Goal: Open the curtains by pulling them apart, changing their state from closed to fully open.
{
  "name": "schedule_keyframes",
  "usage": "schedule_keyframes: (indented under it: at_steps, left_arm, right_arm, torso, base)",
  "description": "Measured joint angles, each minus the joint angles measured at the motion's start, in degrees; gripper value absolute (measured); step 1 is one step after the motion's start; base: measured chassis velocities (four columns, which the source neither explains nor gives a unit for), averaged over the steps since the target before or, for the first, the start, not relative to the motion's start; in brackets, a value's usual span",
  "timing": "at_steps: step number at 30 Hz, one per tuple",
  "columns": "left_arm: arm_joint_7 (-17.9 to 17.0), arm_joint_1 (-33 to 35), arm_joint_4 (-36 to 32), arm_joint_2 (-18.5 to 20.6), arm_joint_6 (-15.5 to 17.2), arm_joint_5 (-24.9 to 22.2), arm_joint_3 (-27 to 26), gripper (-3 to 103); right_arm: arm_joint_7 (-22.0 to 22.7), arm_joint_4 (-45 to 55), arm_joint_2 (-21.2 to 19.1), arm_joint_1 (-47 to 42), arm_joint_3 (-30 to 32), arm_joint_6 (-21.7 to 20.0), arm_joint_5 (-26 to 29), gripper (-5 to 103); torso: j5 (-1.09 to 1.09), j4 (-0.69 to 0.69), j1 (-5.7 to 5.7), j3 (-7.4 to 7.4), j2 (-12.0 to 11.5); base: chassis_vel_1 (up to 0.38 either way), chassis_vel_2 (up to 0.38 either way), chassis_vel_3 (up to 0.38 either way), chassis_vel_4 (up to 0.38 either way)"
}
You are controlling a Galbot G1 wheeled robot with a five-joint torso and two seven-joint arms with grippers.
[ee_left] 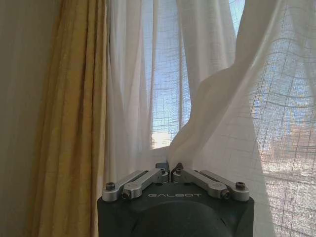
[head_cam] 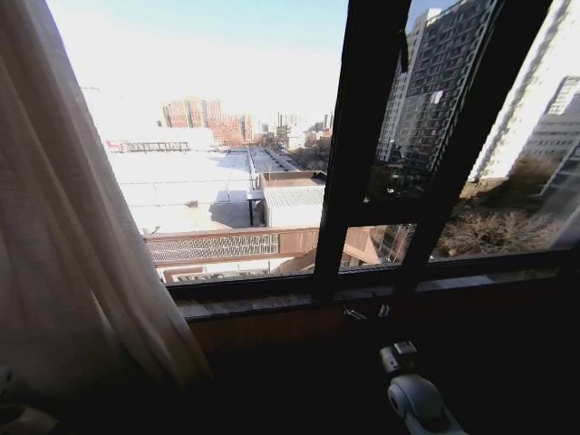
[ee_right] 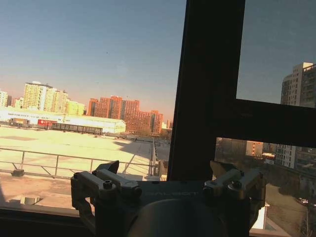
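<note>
The curtains [head_cam: 63,227] hang bunched at the far left of the head view, a pale sheer mass falling from the top edge to the dark floor area, with the window glass to their right uncovered. Through that glass a black window frame [head_cam: 362,154] stands upright, and a wooden sill [head_cam: 299,317] runs along below it.

In the left wrist view the left claw [ee_left: 170,169] has its fingers drawn together, pinched on a fold of the sheer curtain fabric, which rises from the tips (the cloth fans out and upward from that pinch). Beside the sheer panel hangs a yellowish opaque drape [ee_left: 74,123], against the wall.

The right claw [ee_right: 165,173] sits near the glass in its own wrist view, fingers spread wide and holding nothing, with the black frame upright just beyond it. The right arm [head_cam: 412,394] shows low in the head view, beneath the sill.
</note>
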Motion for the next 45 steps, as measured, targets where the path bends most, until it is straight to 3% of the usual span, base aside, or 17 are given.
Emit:
schedule_keyframes:
  at_steps: [1, 6, 8, 12, 20, 22, 24, 26, 27, 29, 31, 33, 35, 37, 39, 40, 45]
  left_arm:
    - [0.59, 0.42, -2.73, -1.39, -0.17, 0.04, 0.09, 0]
    - [1.07, 1.77, -14.69, -6.36, 0.84, 0.89, 1.79, 0]
    - [0.49, 2.1, -21.13, -8.57, 2.07, 2.23, 3.48, 0]
    - [-0.05, 2.22, -25.78, -10.48, 3.33, 4.22, 5.3, 0]
    - [0.32, 2.7, -25.82, -11.79, 3.44, 7.42, 6.24, 0]
    - [2.82, 3.77, -25.78, -11.8, 3.08, 6.83, 6.27, 11]
    - [4.01, 4.13, -25.74, -11.79, 2.52, 6.7, 6.27, 11]
    - [7.78, 5.28, -25.73, -11.77, 0.71, 6.24, 6.27, 22]
    - [7.78, 5.28, -25.73, -11.77, 0.71, 6.24, 6.27, 22]
    - [12.33, 6.42, -25.82, -11.81, -0.74, 5.48, 6.16, 27]
    - [19.25, 8.24, -26.28, -12.03, -2.44, 4.09, 5.81, 43]
    - [20.74, 8.79, -26.58, -12.16, -2.68, 3.57, 5.67, 43]
    - [23.58, 10.46, -28.11, -13.16, -2.59, 1.66, 5.15, 55]
    - [23.87, 11.86, -29.85, -14.78, -0.97, 0.31, 4.81, 66]
    - [23.89, 12.4, -30.37, -15.44, -0.27, 0.05, 4.68, 66]
    - [24.25, 13.52, -31.05, -16.78, 0.59, 0.02, 4.47, 71]
    - [25.56, 16.21, -32.61, -19.82, 0.75, 1.25, 3.76, 92]
  right_arm:
    - [0.0, 0.0, 0.0, 0.01, 0.0, 0.0, 0.0, 100]
    - [0.01, 0.0, 0.0, 0.01, 0.0, 0.0, 0.0, 100]
    - [0.0, 0.0, 0.0, 0.0, 0.0, 0.0, 0.0, 100]
    - [0.0, 0.0, 0.0, 0.0, 0.0, 0.0, 0.0, 100]
    - [0.0, 0.0, 0.0, 0.0, 0.0, 0.0, 0.0, 100]
    - [0.0, 0.0, 0.0, 0.0, 0.0, 0.0, 0.0, 100]
    - [0.0, 0.0, 0.0, 0.0, 0.0, 0.0, 0.0, 100]
    - [0.0, 0.0, 0.0, 0.01, 0.0, 0.0, 0.0, 100]
    - [0.0, 0.0, 0.0, 0.01, 0.0, 0.0, 0.0, 100]
    - [0.0, 0.0, 0.0, 0.0, 0.0, 0.0, 0.0, 100]
    - [0.0, 0.0, 0.0, 0.0, 0.0, 0.0, 0.0, 100]
    - [0.0, 0.0, 0.0, 0.01, 0.0, 0.0, 0.0, 100]
    - [0.0, 0.0, 0.0, 0.0, 0.0, 0.0, 0.0, 100]
    - [0.0, 0.0, 0.0, 0.0, 0.0, 0.0, 0.0, 100]
    - [0.0, 0.0, 0.0, 0.0, 0.0, 0.0, 0.0, 100]
    - [0.0, 0.0, 0.0, 0.0, 0.0, 0.0, 0.0, 100]
    - [0.0, 0.0, 0.0, 0.0, 0.0, 0.0, 0.0, 100]
  torso:
    - [-0.03, 0.0, -0.01, 0.0, 0.0]
    - [-0.01, -0.29, -0.01, -0.01, 0.01]
    - [0.02, -0.3, 0.01, 0.0, 0.01]
    - [0.01, -0.27, 0.02, 0.0, 0.0]
    - [-0.01, -0.25, 0.01, 0.0, 0.01]
    - [-0.01, -0.25, 0.02, 0.0, 0.0]
    - [-0.01, -0.26, 0.02, 0.0, 0.0]
    - [0.0, -0.26, 0.02, 0.0, 0.01]
    - [0.0, -0.26, 0.02, 0.0, 0.01]
    - [-0.01, -0.26, 0.02, 0.0, 0.01]
    - [-0.02, -0.26, 0.02, 0.0, 0.01]
    - [-0.02, -0.26, 0.02, 0.0, 0.01]
    - [-0.01, -0.26, 0.02, 0.0, 0.0]
    - [-0.01, -0.27, 0.02, 0.0, 0.01]
    - [-0.01, -0.27, 0.01, 0.0, 0.01]
    - [-0.01, -0.27, 0.01, 0.0, 0.0]
    - [-0.02, -0.26, 0.02, 0.0, 0.01]
  base:
    - [0.084, 0.043, 0.054, 0.06]
    - [0.044, 0.001, -0.028, 0.012]
    - [0.0, 0.0, 0.0, 0.0]
    - [0.0, 0.0, 0.0, 0.0]
    - [0.0, 0.0, 0.0, 0.0]
    - [0.0, 0.0, 0.0, 0.0]
    - [0.0, 0.0, 0.0, 0.0]
    - [0.0, 0.0, 0.0, 0.0]
    - [0.0, 0.0, 0.0, 0.0]
    - [0.0, 0.0, 0.0, 0.0]
    - [0.0, 0.0, 0.0, 0.0]
    - [0.0, 0.0, 0.0, 0.0]
    - [0.0, 0.0, 0.0, 0.0]
    - [0.0, 0.0, 0.0, 0.0]
    - [0.0, 0.0, 0.0, 0.0]
    - [0.0, 0.0, 0.0, 0.0]
    - [0.0, 0.0, 0.0, 0.0]
